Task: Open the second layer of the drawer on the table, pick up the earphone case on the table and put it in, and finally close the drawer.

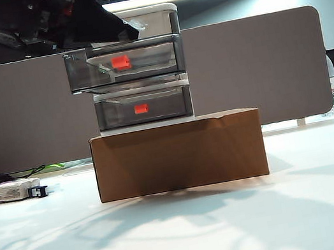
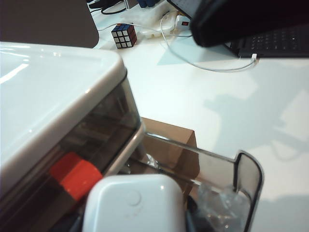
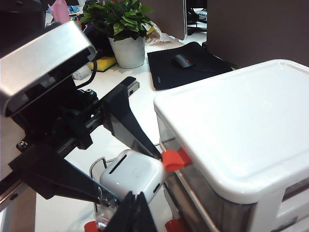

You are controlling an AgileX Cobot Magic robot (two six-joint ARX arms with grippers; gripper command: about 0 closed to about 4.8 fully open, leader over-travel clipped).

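Standing on the table [image 1: 187,238], the brown cardboard box [image 1: 179,155] carries the drawer [image 1: 145,112] high up, and that perch is the first worry: a push on the cabinet could slide it across the cardboard or tip it off.

Its second layer [image 1: 124,64] is pulled out toward the near side, open on top. It looks light and hangs well forward, so a knock from above could jam it or drag it out further.

Up just left of the middle, level with the cabinet's top, the left gripper [image 3: 134,176] has its fingers clamped on the earphone case [image 3: 131,176], held just above the open tray and close beside the top tier's front. I judge the case is smooth and slippery. If the fingers let go while it overhangs the tray's wall [image 2: 248,183], it could glance off the rim and drop to the table.

The right gripper [image 3: 134,212] waits on the near side of the case, its fingers pressed together on nothing. It sits close enough that a drift could bump the left arm.

Smallest hazard: the top tier's orange handle [image 3: 175,159] juts out next to the case and could catch it on the way down.
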